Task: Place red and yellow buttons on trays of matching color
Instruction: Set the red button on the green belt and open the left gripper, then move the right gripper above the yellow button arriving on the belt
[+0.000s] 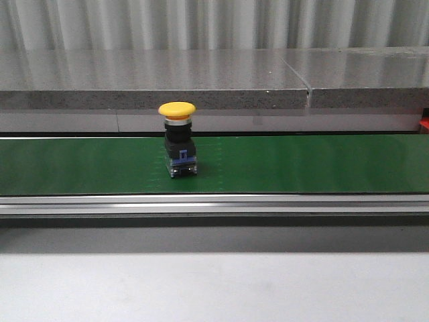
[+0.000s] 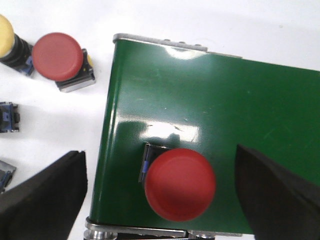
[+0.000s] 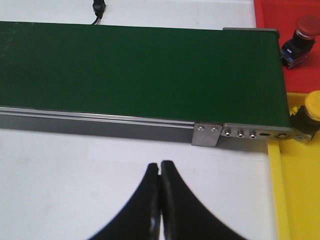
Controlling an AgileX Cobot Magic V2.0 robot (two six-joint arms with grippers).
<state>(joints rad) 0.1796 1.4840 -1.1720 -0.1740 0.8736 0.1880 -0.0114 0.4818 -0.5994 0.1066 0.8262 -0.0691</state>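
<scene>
A yellow button stands upright on the green conveyor belt in the front view; neither gripper shows there. In the left wrist view my left gripper is open above the belt's end, its fingers apart on either side of a red button that stands on the belt untouched. My right gripper is shut on nothing over the white table. Beyond the belt's other end, a red tray holds a red button and a yellow tray holds a yellow button.
Beside the belt's end on the white table lie a loose red button, a yellow button and two button bases at the frame edge. An aluminium rail runs along the belt. A grey stone ledge lies behind it.
</scene>
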